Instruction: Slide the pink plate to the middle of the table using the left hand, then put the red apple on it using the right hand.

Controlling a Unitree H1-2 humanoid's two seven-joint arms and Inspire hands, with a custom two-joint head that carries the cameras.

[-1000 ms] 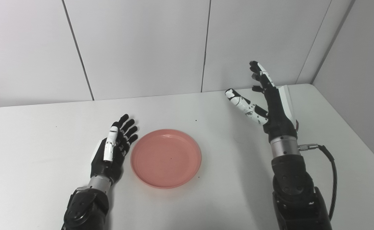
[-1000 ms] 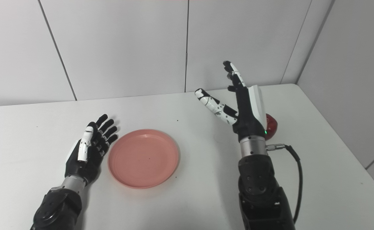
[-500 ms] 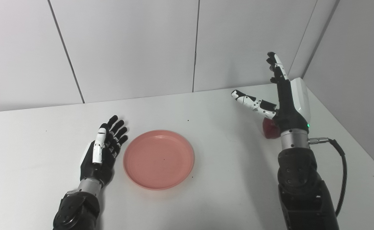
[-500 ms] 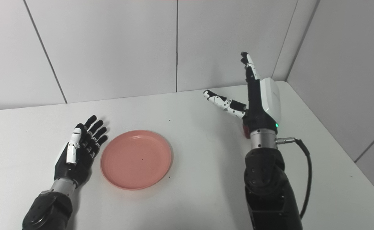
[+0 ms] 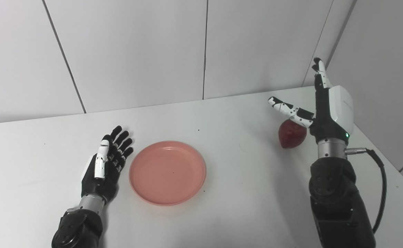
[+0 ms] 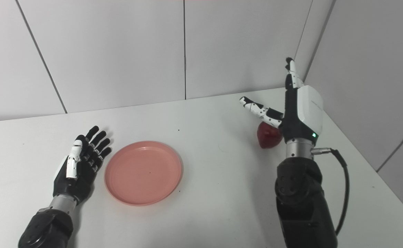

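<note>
Centrally, pink plate (image 5: 167, 172) bare, red apple (image 5: 292, 134) apart, both hands' fingers spread, holding nothing.

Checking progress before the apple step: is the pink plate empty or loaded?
Empty. The pink plate shows only bare pink surface, and the red apple sits on the table beside the open right hand.

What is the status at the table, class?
Left hand open beside pink plate. Right hand open beside red apple. Nothing between apple and plate.
</note>
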